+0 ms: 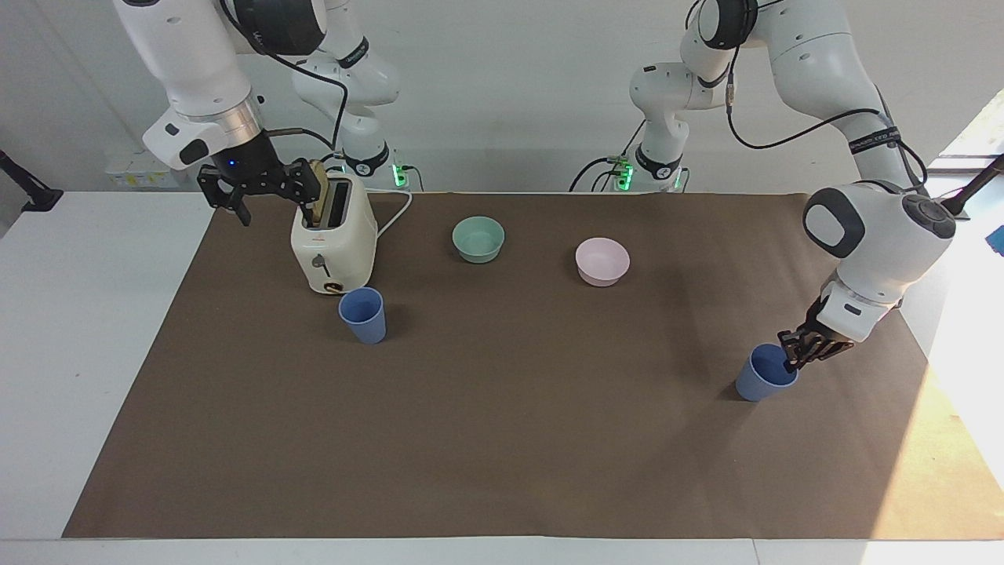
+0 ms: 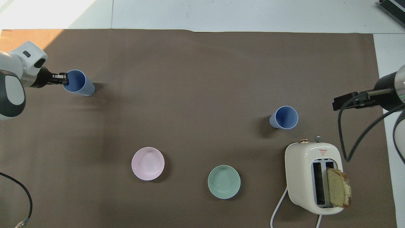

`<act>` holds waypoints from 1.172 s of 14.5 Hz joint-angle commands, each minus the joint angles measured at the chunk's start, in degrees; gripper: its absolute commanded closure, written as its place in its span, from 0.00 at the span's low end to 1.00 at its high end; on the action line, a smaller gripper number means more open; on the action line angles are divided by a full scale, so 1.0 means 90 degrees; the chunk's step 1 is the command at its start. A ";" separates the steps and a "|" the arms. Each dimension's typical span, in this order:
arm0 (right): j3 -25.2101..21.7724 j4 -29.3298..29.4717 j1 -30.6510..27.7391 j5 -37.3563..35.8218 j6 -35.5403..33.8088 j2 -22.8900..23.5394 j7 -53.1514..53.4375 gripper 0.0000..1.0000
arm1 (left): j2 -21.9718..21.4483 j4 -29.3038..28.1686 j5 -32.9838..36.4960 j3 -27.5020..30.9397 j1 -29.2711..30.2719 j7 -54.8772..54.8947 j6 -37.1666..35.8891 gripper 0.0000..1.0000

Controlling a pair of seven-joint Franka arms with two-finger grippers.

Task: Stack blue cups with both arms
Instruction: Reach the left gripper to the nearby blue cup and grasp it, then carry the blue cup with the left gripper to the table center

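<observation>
Left pincer point(image 1: 800, 355) sits at the rim of one blue cup point(image 1: 765, 375) at the left arm's end of the surface point(image 1: 502, 439). Its fingers look drawn narrow across the cup wall, one inside the mouth and one outside — judged a rim pinch, though whether the pads bear on the wall cannot be read. A rim grip leaves the cup's base free, which suits lowering it into another cup. The cup stands on the surface, not yet lifted.

The second blue cup point(image 1: 363, 314) is well apart from that pincer, toward the right arm's end, upright with its mouth open. It stands just beside the toaster point(image 1: 333, 245) and is untouched; presumably the receiving cup.

Right pincer point(image 1: 259, 187) hangs spread wide in the air beside the toaster's top, holding nothing — the arm waits. The second cup lies lower and off to its side, toward the left pincer.

A mint-green bowl point(image 1: 478, 238) and a pale pink bowl point(image 1: 602, 261) lie between the two pincers, nearer the robots than both cups.

Hard to make out:
- In the overhead view the left pincer's tips merge with the cup rim.
- In the overhead view the right arm is cut by the frame edge, and only one dark finger shows.
- A bread slice point(image 2: 338, 191) stands in the toaster slot, its lower part hidden.
</observation>
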 commanded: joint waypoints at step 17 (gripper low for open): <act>0.0014 -0.0327 -0.0084 0.0142 0.0316 -0.0138 0.0231 0.00 | -0.0494 -0.0769 -0.0013 -0.0025 -0.3602 -0.3014 0.0748 1.00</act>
